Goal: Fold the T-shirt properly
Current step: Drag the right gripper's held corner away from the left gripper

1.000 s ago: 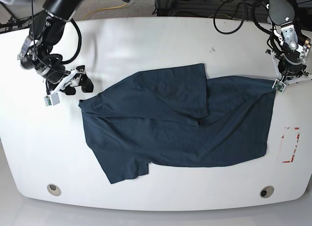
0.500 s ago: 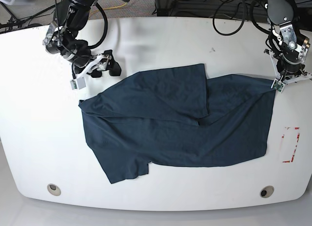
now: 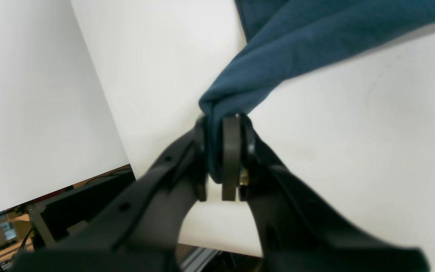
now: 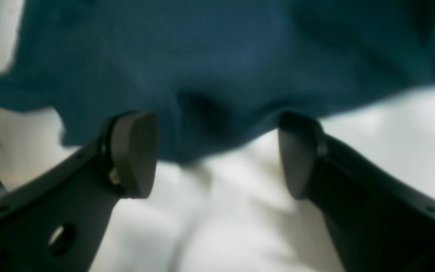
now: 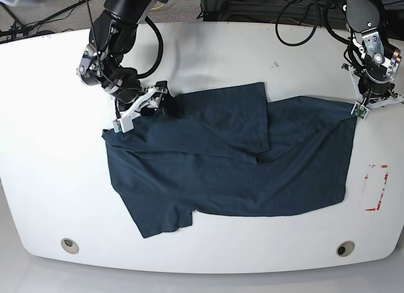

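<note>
T-shirt [image 5: 227,160]: spread mid-table, part folded.
Left gripper [image 3: 221,158]: clamped on the shirt's far right corner.
Right gripper [image 4: 217,155]: jaws wide, empty, over the far left edge.
Advice: pinch only the top layer, matching the left's height.

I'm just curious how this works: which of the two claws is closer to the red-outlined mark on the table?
Left. The left gripper pinches the T-shirt corner just above the red mark. The right gripper is open, far across the table.
</note>
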Action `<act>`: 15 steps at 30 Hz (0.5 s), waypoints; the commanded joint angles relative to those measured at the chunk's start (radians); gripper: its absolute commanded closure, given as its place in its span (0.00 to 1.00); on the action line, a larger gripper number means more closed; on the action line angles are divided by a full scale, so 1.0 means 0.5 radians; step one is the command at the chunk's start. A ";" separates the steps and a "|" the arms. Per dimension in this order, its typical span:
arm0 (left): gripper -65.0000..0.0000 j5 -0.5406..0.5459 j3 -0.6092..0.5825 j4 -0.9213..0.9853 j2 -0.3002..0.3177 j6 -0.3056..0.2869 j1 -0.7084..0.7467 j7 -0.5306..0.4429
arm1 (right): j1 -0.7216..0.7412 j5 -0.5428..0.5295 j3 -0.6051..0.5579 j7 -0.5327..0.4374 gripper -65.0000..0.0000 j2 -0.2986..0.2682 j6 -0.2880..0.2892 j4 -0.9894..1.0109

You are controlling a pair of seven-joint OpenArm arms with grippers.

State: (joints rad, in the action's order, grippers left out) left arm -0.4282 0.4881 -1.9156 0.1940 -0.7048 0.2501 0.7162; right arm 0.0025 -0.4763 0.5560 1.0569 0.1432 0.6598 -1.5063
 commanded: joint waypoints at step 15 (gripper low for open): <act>1.00 -0.014 -0.008 -0.034 0.028 0.018 -0.014 -0.013 | -0.022 0.037 -0.300 -0.200 0.39 0.010 -0.354 0.163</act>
State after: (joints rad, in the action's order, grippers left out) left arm -0.4286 0.4831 -1.9156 0.1940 -0.7048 0.2497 0.7166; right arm 0.0105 -0.5003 0.4179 0.9154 0.1497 0.5163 -1.3949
